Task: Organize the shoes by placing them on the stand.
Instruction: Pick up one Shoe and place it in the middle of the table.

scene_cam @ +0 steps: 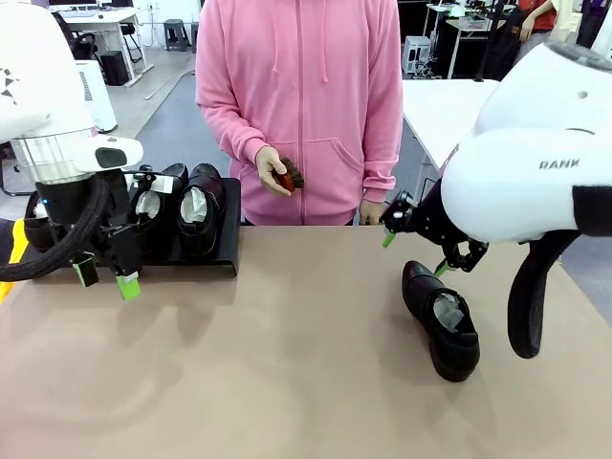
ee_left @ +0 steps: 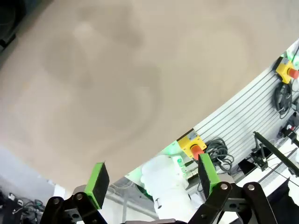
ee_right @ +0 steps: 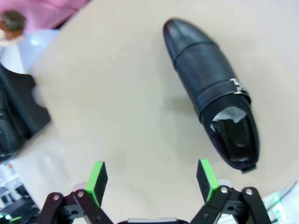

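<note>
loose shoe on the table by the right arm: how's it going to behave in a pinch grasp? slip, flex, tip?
The black dress shoe has a glossy toe, so pads may slip there; the textured vamp likely grips better. The paper stuffing probably keeps the upper from collapsing. It lies flat on its sole, so tipping seems unlikely. The right gripper is open, short of it.

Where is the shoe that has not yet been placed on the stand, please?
In the front view the loose shoe lies on the tabletop on the robot's right side, just below the open right gripper and far from the stand at the left.
</note>
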Motion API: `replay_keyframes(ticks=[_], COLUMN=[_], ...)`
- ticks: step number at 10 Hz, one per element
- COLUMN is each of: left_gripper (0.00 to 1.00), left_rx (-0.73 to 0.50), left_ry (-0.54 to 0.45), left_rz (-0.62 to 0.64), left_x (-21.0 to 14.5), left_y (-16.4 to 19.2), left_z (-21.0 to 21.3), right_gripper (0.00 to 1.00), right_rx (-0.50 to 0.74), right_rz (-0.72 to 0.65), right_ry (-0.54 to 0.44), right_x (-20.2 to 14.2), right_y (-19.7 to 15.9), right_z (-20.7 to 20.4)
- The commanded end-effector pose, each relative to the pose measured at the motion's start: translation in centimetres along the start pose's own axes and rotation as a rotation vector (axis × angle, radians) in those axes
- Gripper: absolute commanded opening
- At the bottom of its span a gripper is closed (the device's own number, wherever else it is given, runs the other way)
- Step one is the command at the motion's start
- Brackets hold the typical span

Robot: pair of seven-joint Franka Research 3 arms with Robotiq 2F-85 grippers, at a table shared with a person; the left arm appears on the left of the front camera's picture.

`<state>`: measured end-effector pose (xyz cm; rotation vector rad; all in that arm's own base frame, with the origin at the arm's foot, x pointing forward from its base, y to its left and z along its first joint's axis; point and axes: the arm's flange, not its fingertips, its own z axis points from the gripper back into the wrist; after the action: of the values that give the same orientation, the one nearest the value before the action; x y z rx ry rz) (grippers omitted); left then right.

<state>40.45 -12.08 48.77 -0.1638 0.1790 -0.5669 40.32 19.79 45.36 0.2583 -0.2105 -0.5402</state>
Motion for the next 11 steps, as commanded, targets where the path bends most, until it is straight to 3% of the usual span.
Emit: replay_keyframes(ticks=[1,3,6,11], left_gripper=[0.99,0.99,0.99,0.99], left_rx=[-0.009,-0.009,-0.009,-0.009], left_ry=[-0.005,-0.005,-0.005,-0.005], left_rz=[0.000,0.000,0.000,0.000], left_x=[-0.6,-0.6,-0.6,-0.6], left_y=[0.0,0.0,0.0,0.0], left_z=[-0.1,-0.1,-0.1,-0.1], right_gripper=[1.00,1.00,1.00,1.00], right_rx=[-0.058,-0.098,-0.116,-0.140], right_rz=[0.105,0.207,0.456,0.510], right_ry=[0.011,-0.038,0.125,0.182], right_x=[0.4,0.1,-0.2,-0.8], right_y=[-1.1,-2.4,-3.6,-3.4], right_z=[0.0,0.4,-2.1,-5.3])
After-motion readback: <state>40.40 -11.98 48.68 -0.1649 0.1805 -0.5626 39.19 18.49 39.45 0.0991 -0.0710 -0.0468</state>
